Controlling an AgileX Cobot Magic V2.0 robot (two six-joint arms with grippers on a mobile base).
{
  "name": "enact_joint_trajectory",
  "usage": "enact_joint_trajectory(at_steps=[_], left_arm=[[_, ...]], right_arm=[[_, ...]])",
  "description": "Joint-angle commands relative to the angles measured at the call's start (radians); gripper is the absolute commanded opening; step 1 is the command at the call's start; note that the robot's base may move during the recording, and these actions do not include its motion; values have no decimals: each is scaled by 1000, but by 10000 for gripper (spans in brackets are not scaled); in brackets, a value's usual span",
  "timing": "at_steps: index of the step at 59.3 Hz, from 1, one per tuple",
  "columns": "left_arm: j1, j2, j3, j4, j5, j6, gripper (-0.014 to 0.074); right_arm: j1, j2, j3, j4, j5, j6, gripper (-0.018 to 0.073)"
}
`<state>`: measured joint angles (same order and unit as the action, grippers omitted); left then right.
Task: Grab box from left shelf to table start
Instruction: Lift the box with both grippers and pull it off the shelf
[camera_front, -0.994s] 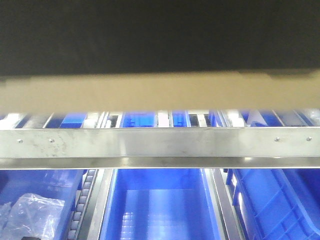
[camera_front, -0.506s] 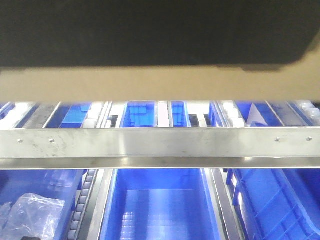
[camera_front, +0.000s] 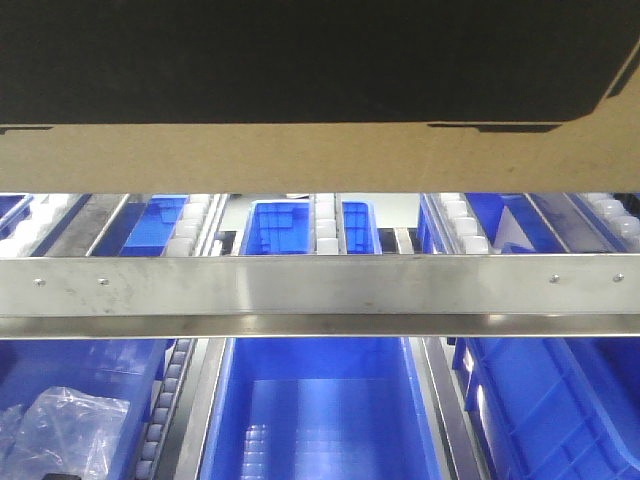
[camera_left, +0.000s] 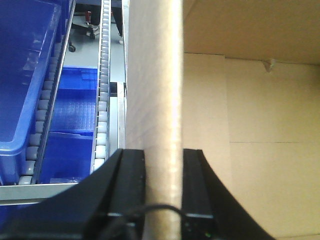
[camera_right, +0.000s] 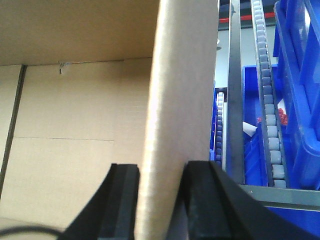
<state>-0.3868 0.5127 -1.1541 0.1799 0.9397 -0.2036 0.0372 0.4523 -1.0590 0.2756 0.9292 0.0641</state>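
Change: box (camera_front: 320, 155) is raised higher above left shelf (camera_front: 320, 285); more rollers (camera_front: 325, 225) are exposed.
Left jaws, right jaws: each is clamped on a box wall.
Meaning: lift-out is judged underway.

No lettering, number or sign could be read in any view. The black printed panel (camera_front: 300, 60) on the wide brown cardboard box (camera_front: 300, 158) showed only as a plain dark surface. The shiny silver front rail of the metal shelf (camera_front: 320, 285) carried just small screws.
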Motion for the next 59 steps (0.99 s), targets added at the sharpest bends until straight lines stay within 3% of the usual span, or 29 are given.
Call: enact_joint_trajectory(at_steps=[1,59], left_arm=[[2,-16,-46,62,-206,-8,-85],[2,-16,-46,62,-206,-8,-85]], right_arm=[[-7,21,-22,-149,-128,-7,57],[-7,21,-22,-149,-128,-7,57]])
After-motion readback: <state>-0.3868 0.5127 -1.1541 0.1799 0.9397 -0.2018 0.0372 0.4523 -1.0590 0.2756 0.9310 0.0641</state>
